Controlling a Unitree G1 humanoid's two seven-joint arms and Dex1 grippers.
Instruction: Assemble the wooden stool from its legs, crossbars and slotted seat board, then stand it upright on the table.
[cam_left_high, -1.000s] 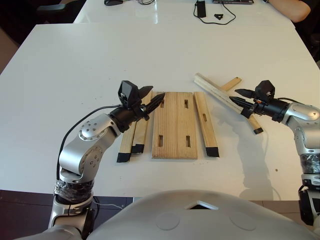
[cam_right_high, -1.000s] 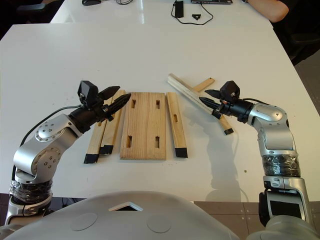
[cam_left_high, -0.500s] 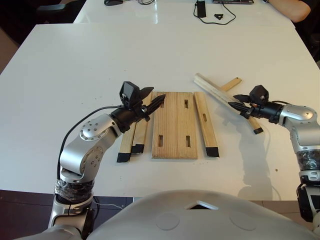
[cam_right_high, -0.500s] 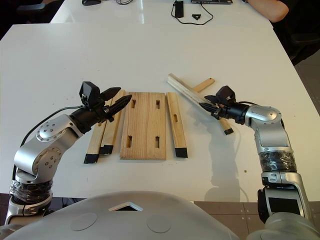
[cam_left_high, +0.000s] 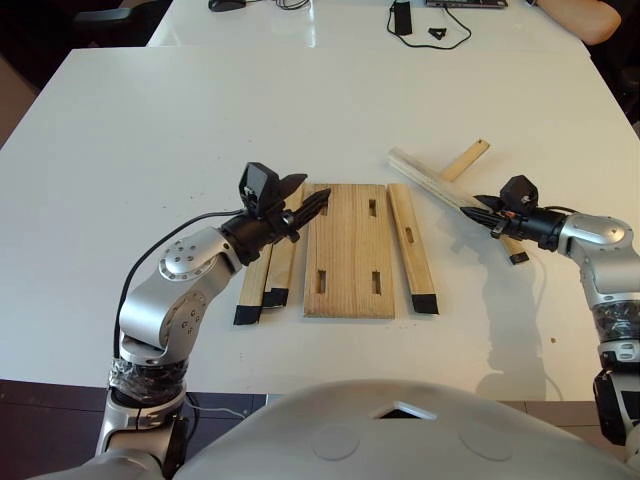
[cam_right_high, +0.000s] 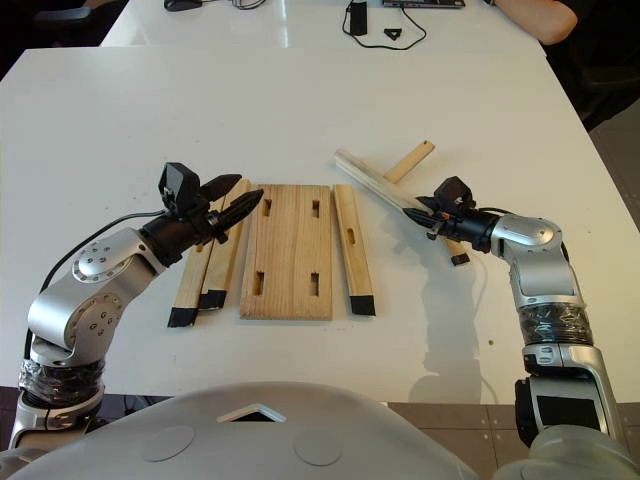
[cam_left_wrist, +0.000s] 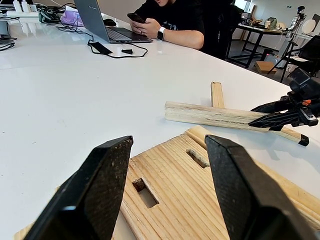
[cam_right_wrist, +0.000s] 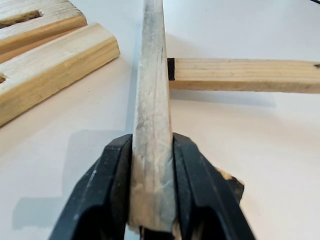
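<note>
The right gripper (cam_right_high: 428, 213) clamps the near end of the pale, worn crossbar (cam_right_high: 372, 180) right of the slotted seat board (cam_right_high: 288, 250), probably to lift it off the leg (cam_right_high: 412, 161) it crosses, while the left gripper (cam_right_high: 250, 187) hangs wide open over that flat, four-slotted board's left edge on the bench (cam_right_high: 300, 100).

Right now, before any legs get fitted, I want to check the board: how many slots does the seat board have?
4, all in the seat board: far-left slot, far-right slot, near-left slot, near-right slot. None looks hidden.
</note>
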